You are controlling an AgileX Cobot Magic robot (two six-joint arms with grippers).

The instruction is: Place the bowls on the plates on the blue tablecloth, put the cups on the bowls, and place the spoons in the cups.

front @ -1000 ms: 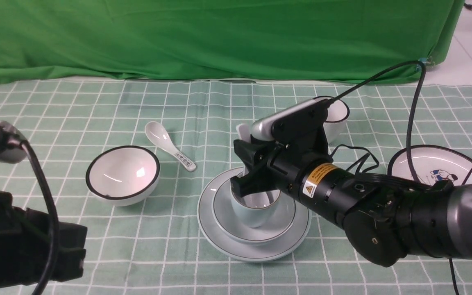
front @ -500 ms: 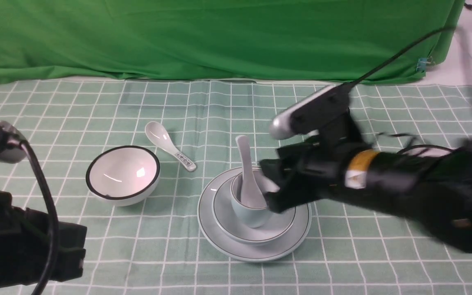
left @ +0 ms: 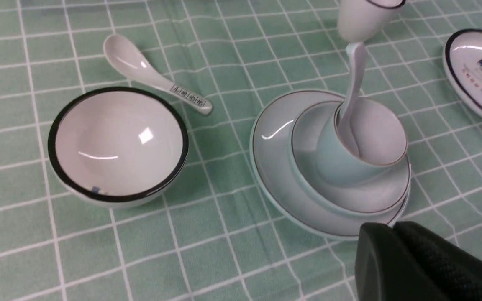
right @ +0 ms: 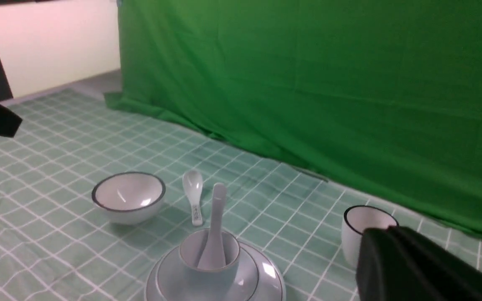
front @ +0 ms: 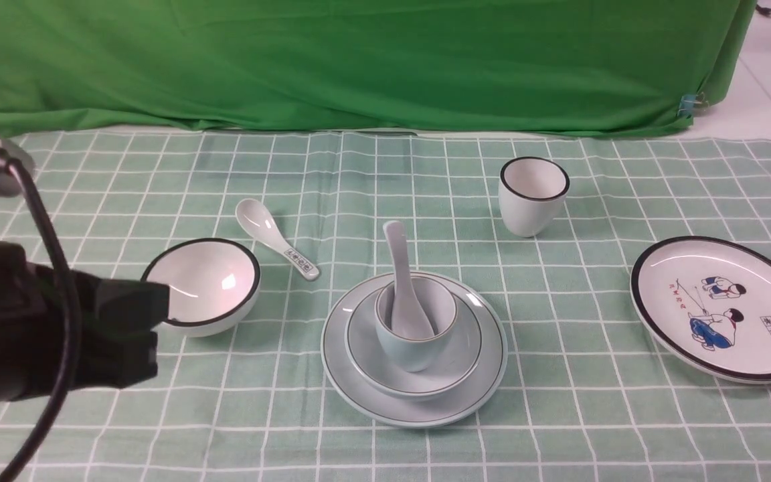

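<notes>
Black-rimmed white bowl [front: 208, 281] lies near the left end effector [front: 158, 328], which looks pinched closed and empty.

I'm working in a staged recording lab: a green backdrop cloth [front: 359, 60] hangs behind the checked tablecloth [front: 600, 415].

Characters on spoon [front: 278, 242] and plate [front: 753, 358] are illegible.

Spoon [front: 399, 268] in cup [front: 415, 351] atop bowl [front: 462, 343], plate [front: 336, 351] — other bowl [front: 201, 281], other spoon [front: 272, 234] left; other cup [front: 531, 201], other plate [front: 666, 268] right.
</notes>
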